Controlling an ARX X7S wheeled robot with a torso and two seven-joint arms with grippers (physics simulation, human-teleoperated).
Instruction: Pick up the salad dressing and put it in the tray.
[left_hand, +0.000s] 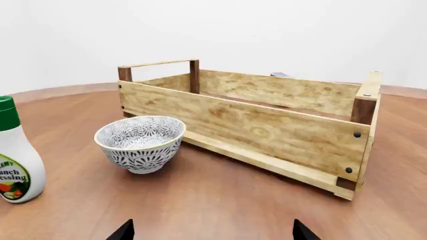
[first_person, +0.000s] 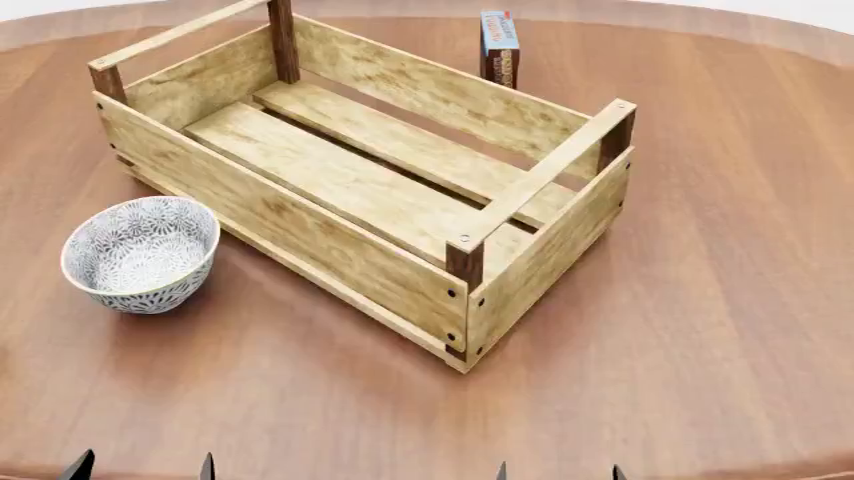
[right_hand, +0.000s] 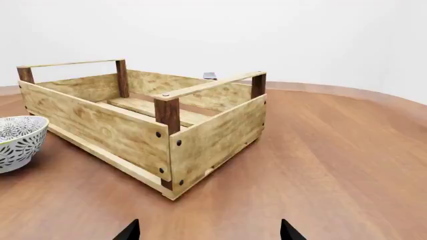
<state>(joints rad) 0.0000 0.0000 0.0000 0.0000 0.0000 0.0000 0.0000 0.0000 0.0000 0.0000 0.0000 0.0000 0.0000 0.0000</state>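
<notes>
**Dressing waits beside the bowl, both grippers wide and empty**

While the salad dressing (left_hand: 15, 152) stands upright on the table (first_person: 694, 330), we see its round green cap, pale body and colourful label, just beside the patterned bowl (left_hand: 140, 142). Beyond the bowl sits the tray (first_person: 320, 250), light slatted wood with dark corner posts. Left gripper (left_hand: 212, 231) and right gripper (right_hand: 209, 230) show spread fingertips, holding nothing.

Salad dressing bottle (left_hand: 15, 152): green cap, pale body, colourful label, upright on wooden table, apart from crate, seen only in left wrist view. Light-wood slatted tray (first_person: 340, 245): dark corner posts, end rails, angled mid-table, holding nothing.
</notes>
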